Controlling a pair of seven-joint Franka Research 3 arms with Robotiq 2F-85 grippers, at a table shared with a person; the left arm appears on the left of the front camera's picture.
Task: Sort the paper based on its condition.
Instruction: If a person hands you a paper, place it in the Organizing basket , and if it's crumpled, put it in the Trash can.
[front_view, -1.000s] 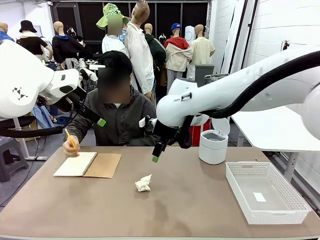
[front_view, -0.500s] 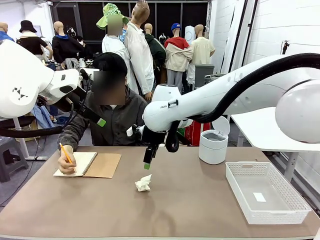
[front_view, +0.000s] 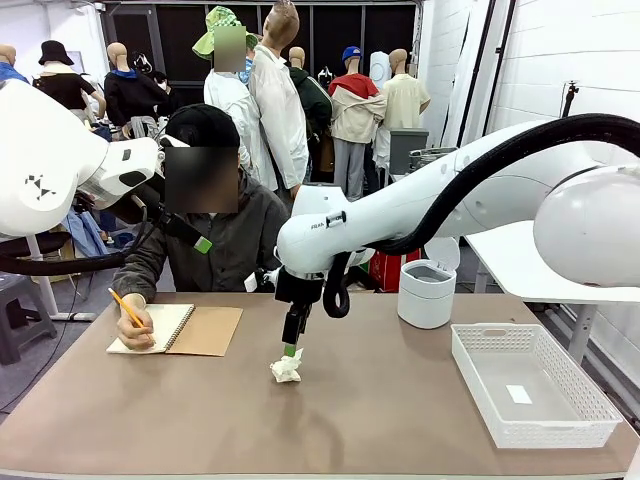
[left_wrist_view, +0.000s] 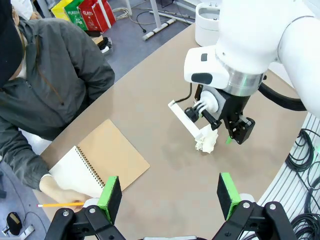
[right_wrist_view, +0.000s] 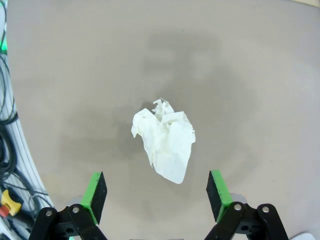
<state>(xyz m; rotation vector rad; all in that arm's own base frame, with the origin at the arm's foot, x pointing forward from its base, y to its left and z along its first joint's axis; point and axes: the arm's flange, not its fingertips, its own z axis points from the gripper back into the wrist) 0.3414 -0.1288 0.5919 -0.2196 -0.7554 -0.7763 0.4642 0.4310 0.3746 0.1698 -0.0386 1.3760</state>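
At counter (front_view: 400, 400) middle, right claw (right_wrist_view: 156, 180) spread, empty, hovering just over crumpled paper (right_wrist_view: 165, 145). Descend straight, keep it centred between pads (right_wrist_view: 96, 192), close gently. Left claw (left_wrist_view: 169, 192) spread, aloft.

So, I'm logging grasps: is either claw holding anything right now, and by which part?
Nothing is held. The right claw hangs open just above the crumpled paper, not closed on it; the left claw is open too, empty.

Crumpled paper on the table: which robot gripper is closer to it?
Right. The right gripper hangs open just above the crumpled paper, fingers either side. The left gripper is high up, off toward the person.
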